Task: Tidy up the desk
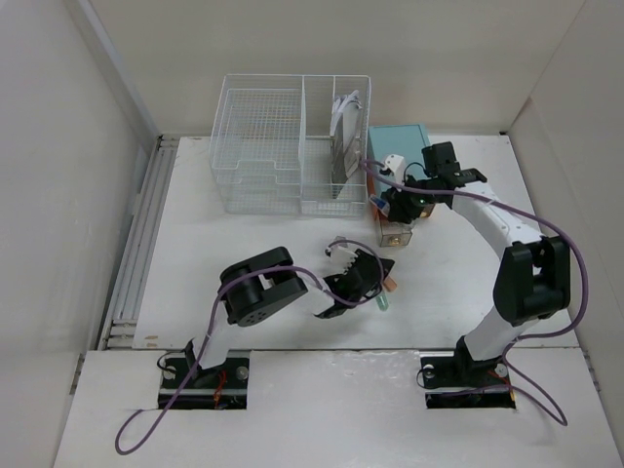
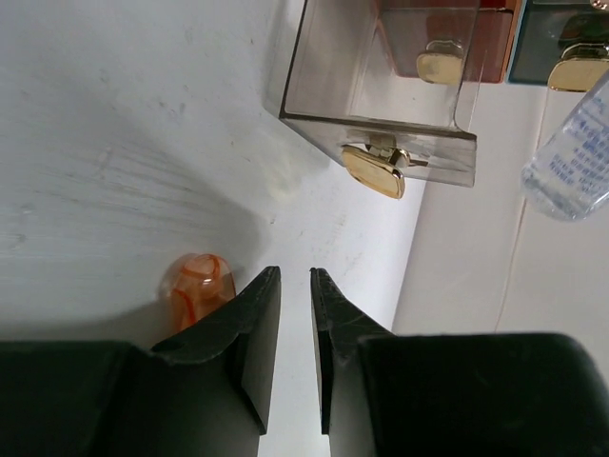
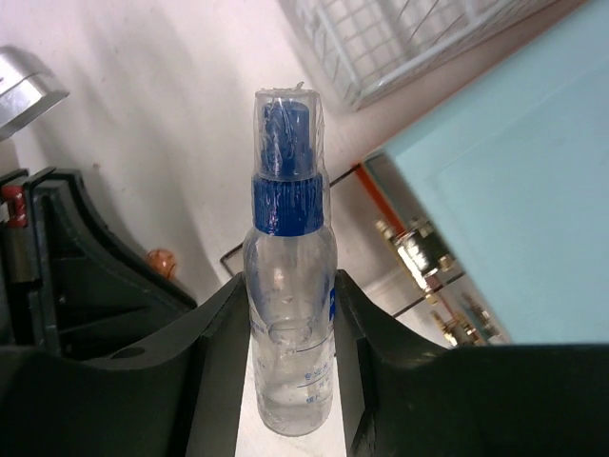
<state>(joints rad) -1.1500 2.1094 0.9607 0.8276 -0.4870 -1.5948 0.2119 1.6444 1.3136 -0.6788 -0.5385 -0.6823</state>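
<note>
The white desk (image 1: 244, 253) carries a white wire-mesh basket (image 1: 292, 146) at the back and a teal drawer box (image 1: 398, 138) to its right. My right gripper (image 1: 395, 207) hovers in front of the teal box and is shut on a clear spray bottle (image 3: 290, 314) with a blue cap. A clear brownish drawer (image 2: 381, 86) with a gold knob (image 2: 374, 172) stands pulled out. My left gripper (image 2: 295, 276) is low over the desk with its jaws a narrow gap apart and nothing between them. A small orange swirled piece (image 2: 195, 286) lies just left of its left finger.
A grey metal rail (image 1: 136, 253) runs along the desk's left edge. White walls close in the back and both sides. A small pale green item (image 1: 385, 304) lies by the left gripper. Papers (image 1: 346, 127) stand in the basket's right compartment.
</note>
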